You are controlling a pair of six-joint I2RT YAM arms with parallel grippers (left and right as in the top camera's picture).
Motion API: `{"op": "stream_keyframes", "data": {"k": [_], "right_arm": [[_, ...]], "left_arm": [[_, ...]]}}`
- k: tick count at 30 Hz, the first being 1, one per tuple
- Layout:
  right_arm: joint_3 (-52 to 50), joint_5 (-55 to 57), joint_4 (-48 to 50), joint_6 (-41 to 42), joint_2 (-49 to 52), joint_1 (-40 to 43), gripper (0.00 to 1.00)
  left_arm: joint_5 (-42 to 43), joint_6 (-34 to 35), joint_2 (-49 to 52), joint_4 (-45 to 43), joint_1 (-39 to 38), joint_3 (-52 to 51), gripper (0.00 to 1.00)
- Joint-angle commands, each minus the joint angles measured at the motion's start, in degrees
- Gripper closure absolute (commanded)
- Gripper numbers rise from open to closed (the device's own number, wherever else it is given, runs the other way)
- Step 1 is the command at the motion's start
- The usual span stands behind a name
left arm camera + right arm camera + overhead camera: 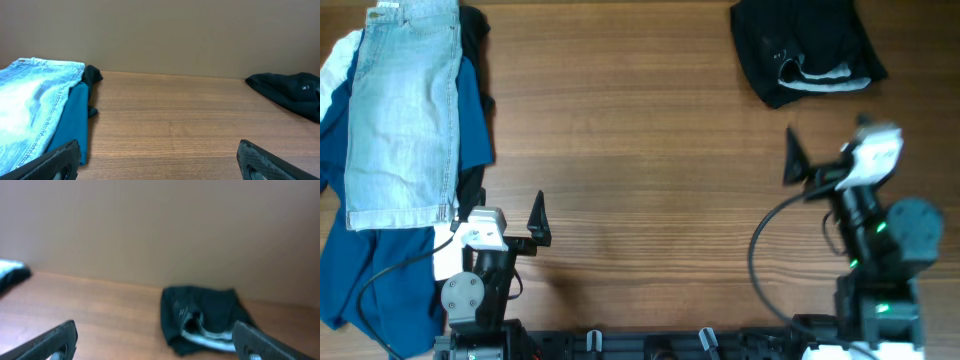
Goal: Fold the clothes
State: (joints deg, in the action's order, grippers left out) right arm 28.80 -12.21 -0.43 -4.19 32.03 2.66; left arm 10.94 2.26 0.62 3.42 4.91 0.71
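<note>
The black shorts (804,48) lie folded in a compact bundle at the far right of the table, their pale waistband lining facing the near side. They also show in the right wrist view (202,317) and at the right edge of the left wrist view (292,91). My right gripper (820,158) is open and empty, on the near side of the shorts and apart from them. My left gripper (510,222) is open and empty at the near left, over bare wood.
A pile of garments sits at the far left: pale-blue denim shorts (405,105) on top of a deep-blue garment (365,270), with white and black fabric beneath. The wooden table (640,150) stretches between the pile and the shorts.
</note>
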Motion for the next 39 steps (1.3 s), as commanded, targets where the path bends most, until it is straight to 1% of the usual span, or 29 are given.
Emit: {"op": "stream_keyframes", "data": {"k": [1, 3, 6, 9, 12, 14, 18, 39], "right_arm": [[-13.88, -5.09, 7.45, 1.4, -10.25, -0.44, 0.0], [-19.63, -3.69, 9.55, 1.36, -15.5, -1.53, 0.0], [-24.48, 0.39, 9.4, 1.33, -21.7, -4.85, 0.0], [-27.85, 0.52, 9.44, 1.38, -25.75, -6.86, 0.0], [-28.52, -0.5, 6.03, 1.31, -28.44, -6.99, 0.0], [-28.52, -0.72, 1.51, 1.38, -31.3, -6.99, 0.0], [-28.55, -0.9, 1.64, 3.02, -31.85, -6.99, 0.0], [-28.5, -0.9, 1.62, 2.84, -31.1, -6.97, 0.0]], "left_arm": [[-0.33, 0.33, -0.46, 0.02, -0.26, -0.37, 0.0], [-0.33, 0.33, -0.46, 0.02, -0.26, -0.37, 0.0], [-0.33, 0.33, -0.46, 0.02, -0.26, -0.37, 0.0], [-0.33, 0.33, -0.46, 0.02, -0.26, -0.37, 0.0], [-0.33, 0.33, -0.46, 0.02, -0.26, -0.37, 0.0], [-0.33, 0.33, -0.46, 0.02, -0.26, -0.37, 0.0], [-0.33, 0.33, -0.46, 0.02, -0.26, -0.37, 0.0], [-0.33, 0.33, -0.46, 0.02, -0.26, -0.37, 0.0]]}}
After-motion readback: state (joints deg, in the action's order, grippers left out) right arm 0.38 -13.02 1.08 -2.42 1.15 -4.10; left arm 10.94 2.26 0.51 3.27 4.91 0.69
